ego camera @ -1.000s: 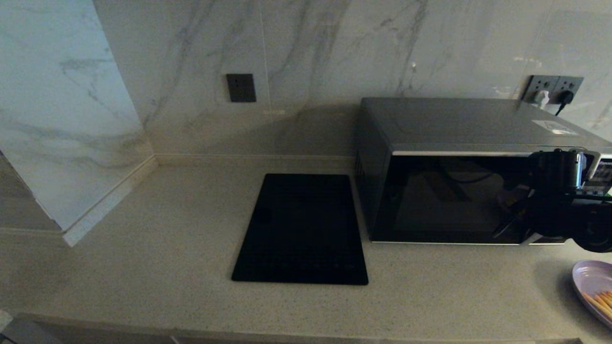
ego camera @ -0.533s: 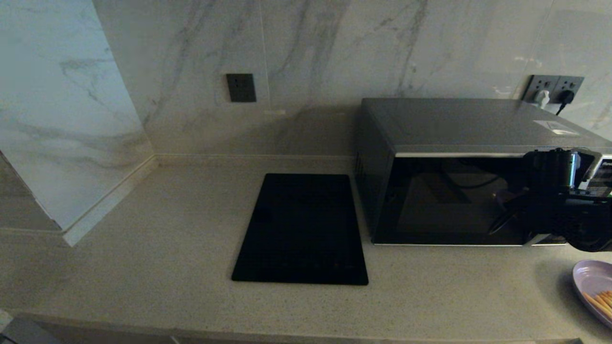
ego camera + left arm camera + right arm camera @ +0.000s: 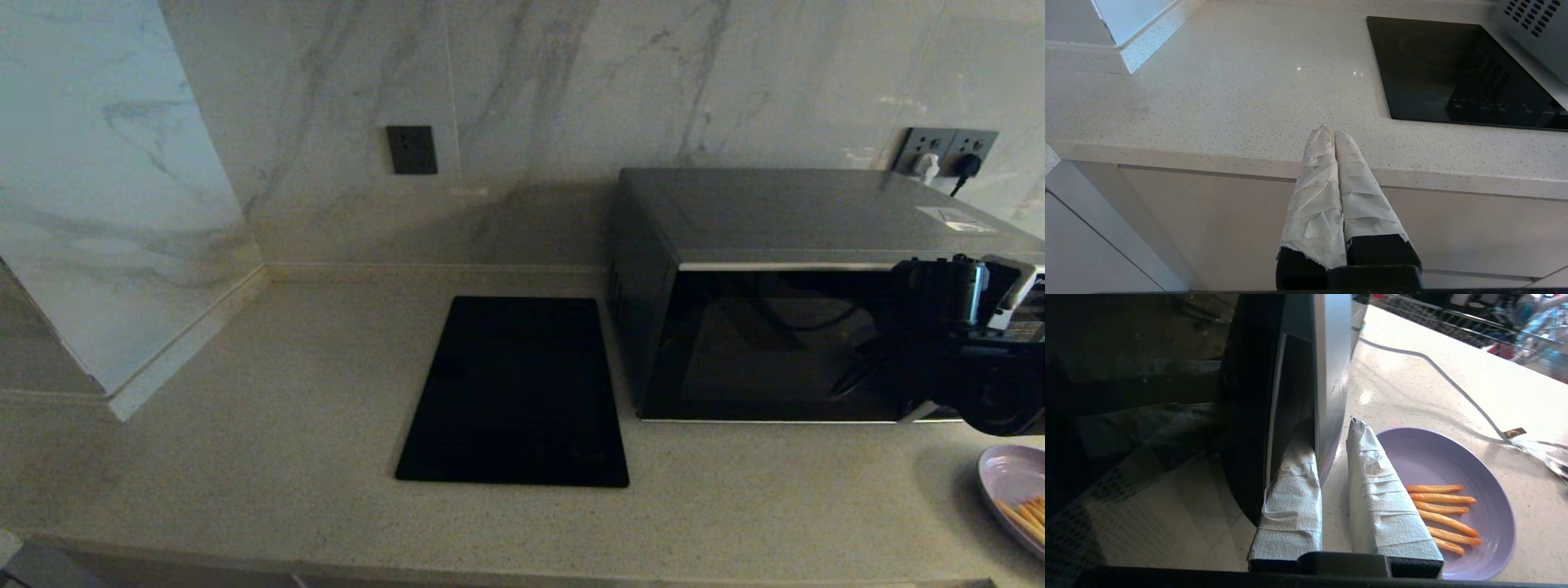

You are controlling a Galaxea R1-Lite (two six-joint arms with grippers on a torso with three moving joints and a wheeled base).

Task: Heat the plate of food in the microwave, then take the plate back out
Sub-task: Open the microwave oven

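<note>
The right gripper [image 3: 1331, 437] is raised in front of the robot on its right, arm reaching forward, wrist about level. Its two tape-wrapped fingers [image 3: 1380, 498] stand a little apart, with a thin edge between them. The left gripper [image 3: 1334, 136] hangs parked low, its wrapped fingers [image 3: 1316, 192] pressed together, holding nothing.
</note>
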